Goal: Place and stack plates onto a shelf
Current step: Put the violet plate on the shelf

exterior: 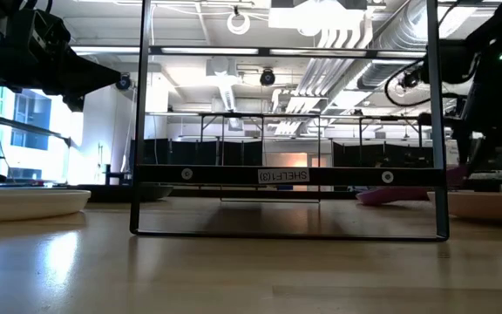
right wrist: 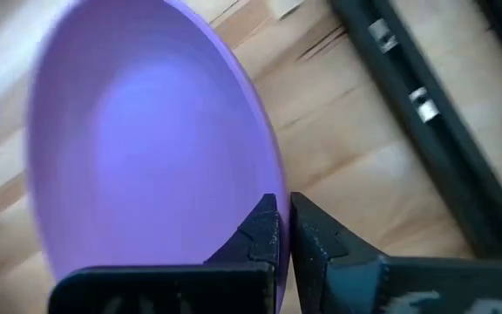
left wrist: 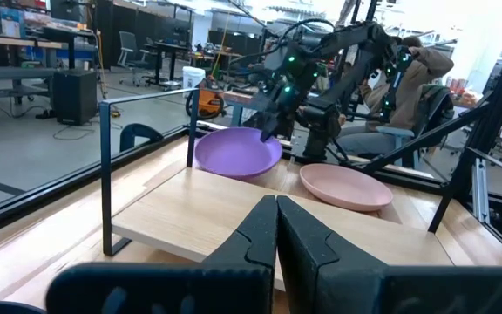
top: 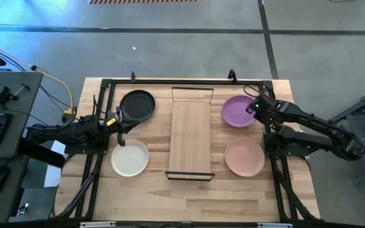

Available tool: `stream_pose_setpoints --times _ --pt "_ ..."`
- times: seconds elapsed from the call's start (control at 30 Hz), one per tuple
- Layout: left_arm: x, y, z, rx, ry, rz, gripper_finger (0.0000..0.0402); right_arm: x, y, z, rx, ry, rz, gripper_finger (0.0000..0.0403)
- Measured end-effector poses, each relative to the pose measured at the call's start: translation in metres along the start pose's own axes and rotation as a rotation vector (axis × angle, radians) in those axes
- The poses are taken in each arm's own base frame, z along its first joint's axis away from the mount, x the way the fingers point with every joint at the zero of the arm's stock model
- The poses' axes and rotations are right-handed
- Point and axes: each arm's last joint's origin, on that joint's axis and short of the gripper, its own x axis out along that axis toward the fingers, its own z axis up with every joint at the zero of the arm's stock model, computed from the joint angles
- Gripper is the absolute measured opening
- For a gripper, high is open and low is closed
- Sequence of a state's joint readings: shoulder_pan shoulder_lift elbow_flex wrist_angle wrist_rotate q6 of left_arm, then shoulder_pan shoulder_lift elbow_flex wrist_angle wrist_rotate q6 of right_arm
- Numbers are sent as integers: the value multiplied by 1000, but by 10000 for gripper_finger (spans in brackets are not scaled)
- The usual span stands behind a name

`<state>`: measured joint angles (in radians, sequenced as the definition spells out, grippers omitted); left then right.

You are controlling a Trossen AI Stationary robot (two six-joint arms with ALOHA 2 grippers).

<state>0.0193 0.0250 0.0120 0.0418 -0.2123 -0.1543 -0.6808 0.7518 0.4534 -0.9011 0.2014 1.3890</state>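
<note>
The shelf [top: 190,140] lies lengthwise at the table's [top: 189,196] centre, its top bare, with black rails [top: 192,90] at both short ends. In the low view the near rail [exterior: 290,174] stands as an upright frame, and open space shows beneath its crossbar.

Right of the shelf, the purple plate [top: 237,111] sits near the far end, its left edge just beside the shelf's long edge. The right gripper [top: 253,108] is at the plate's right rim. In the right wrist view the fingers [right wrist: 264,231] are pinched on the rim of the purple plate [right wrist: 146,148], with the rim edge between them. In the left wrist view the plate [left wrist: 236,153] appears tilted, its gripped side raised; whether the opposite edge touches the table cannot be told.

The pink plate [top: 244,157] lies flat nearer the front, apart from the shelf and from the purple plate, with a strip of bare table between it and the shelf's edge.

Left of the shelf, the black plate [top: 137,106] lies toward the far end and the white plate [top: 130,158] toward the front, both clear of the shelf's edge. The left gripper [top: 120,125] hangs between these two plates, over the near rim of the black plate. Its fingers [left wrist: 255,240] are pressed together on nothing.

The table's front strip is open.
</note>
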Motion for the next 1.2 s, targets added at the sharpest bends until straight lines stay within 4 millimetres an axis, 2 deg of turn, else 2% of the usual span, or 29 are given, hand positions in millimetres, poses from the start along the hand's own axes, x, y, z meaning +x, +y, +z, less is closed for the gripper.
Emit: stream_pose_setpoints --times 0.33,0.57,0.7,0.8,0.97,1.2 --pt "0 0 0 0 0 0 0 -22 -1 -4 -15 17 149 1" --pt "0 0 0 0 0 0 0 -44 6 -8 -185 135 192 0" --pt "0 0 0 0 1 0 0 -57 14 -18 -287 236 246 0" --pt "0 0 0 0 0 0 0 -64 25 -27 -308 244 314 0" --pt "0 0 0 0 0 0 0 -59 57 -50 -293 205 450 0" --pt "0 0 0 0 0 0 0 -27 97 -86 -295 209 487 0"
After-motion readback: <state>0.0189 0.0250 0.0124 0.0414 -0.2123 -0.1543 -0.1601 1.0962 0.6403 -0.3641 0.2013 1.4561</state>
